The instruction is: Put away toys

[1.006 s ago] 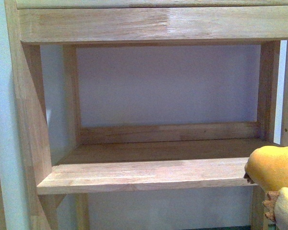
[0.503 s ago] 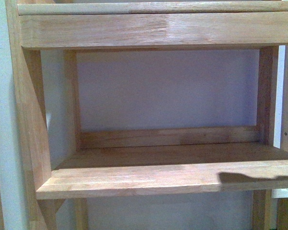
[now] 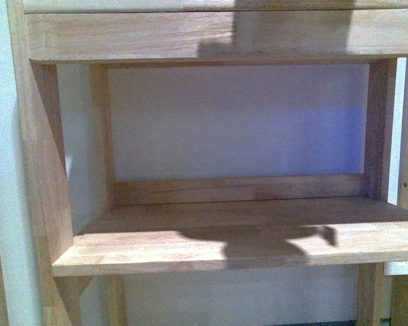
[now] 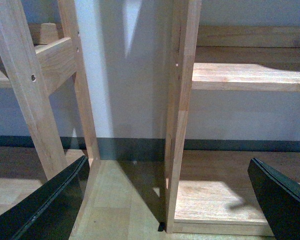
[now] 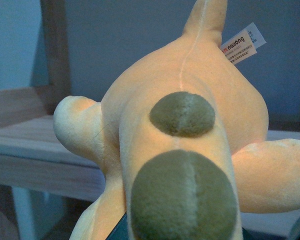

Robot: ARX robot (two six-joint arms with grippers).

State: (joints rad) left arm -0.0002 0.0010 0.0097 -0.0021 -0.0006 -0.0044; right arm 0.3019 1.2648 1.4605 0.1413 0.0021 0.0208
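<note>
The orange-yellow plush animal (image 5: 185,150), with olive spots down its middle and a white label (image 5: 241,44) near its tail, is filling the right wrist view, hanging just before the front edge of a wooden shelf (image 5: 25,145). The right tool (image 5: 210,235) is gripping it from below, only dark slivers of its fingers showing. In the front view the plush is out of sight; a shadow (image 3: 258,241) is lying across the shelf's front edge. The left tool (image 4: 167,161) is hovering wide apart, holding nothing, well above the floor (image 4: 120,200) in front of the shelf's upright (image 4: 180,115).

dim bluish light, dark shadows across the shelf (image 3: 156,248), plush toy (image 5: 190,65) warmly lit
</note>
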